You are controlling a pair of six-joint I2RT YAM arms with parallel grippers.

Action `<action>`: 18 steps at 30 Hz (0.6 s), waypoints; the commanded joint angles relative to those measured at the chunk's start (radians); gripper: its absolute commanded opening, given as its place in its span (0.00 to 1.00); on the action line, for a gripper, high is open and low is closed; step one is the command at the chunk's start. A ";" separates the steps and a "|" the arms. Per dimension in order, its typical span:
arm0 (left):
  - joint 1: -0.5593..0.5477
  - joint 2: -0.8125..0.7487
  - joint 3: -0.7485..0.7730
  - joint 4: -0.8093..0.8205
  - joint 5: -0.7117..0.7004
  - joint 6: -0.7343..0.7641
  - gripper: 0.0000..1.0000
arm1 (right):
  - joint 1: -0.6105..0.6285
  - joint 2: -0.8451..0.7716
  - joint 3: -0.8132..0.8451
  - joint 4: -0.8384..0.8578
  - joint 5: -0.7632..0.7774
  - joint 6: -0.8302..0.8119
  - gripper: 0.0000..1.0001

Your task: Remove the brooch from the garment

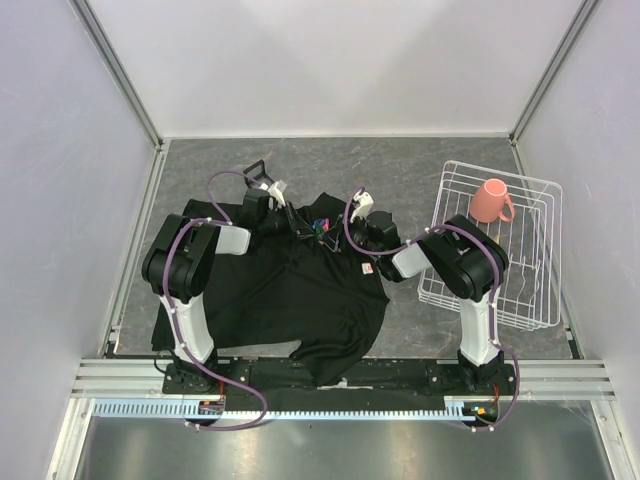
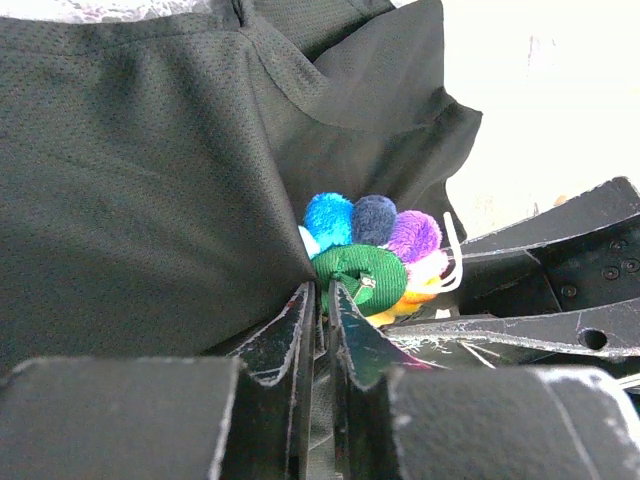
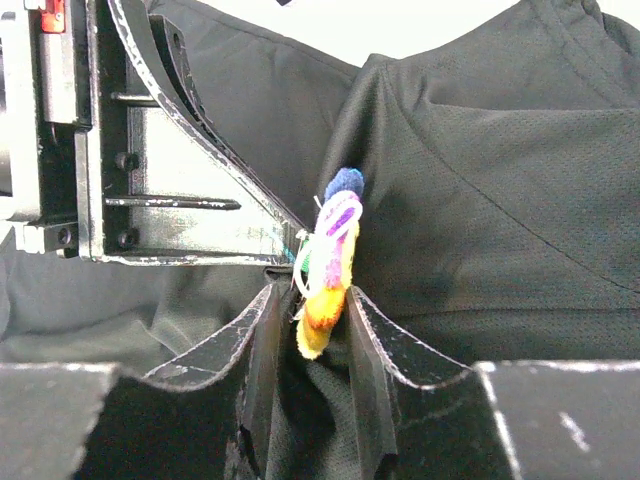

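near the far edge of the garment (image 1: 290, 290), mid-tabletop (image 1: 400, 170), sits the brooch (image 1: 320, 224) (image 2: 375, 260) (image 3: 330, 270). left fingers (image 2: 305, 312) nearly closed, pinching cloth just beside it. right fingers (image 3: 366, 335) part-open, straddling it edge-on. i judge it soft, fuzzy, light; grip across its rim, gently.

Brooch (image 2: 375, 260) on garment (image 1: 290, 295) between left claw (image 2: 318, 296), right claw (image 3: 310, 305); mug (image 1: 489, 200) in rack (image 1: 535, 300) rightward.

White panel walls (image 1: 330, 60) across top and both sides; grey marbled tabletop (image 1: 400, 160) mid-frame; aluminium rails (image 1: 110, 378) along the bottom; bright, even light.
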 commanded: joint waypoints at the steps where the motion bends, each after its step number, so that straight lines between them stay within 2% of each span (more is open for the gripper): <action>1: -0.008 0.012 -0.008 0.009 -0.007 -0.017 0.15 | 0.003 0.025 0.015 0.079 -0.030 0.023 0.40; 18: -0.010 0.009 -0.021 0.007 -0.011 -0.028 0.11 | 0.006 0.063 0.050 0.092 0.013 0.067 0.47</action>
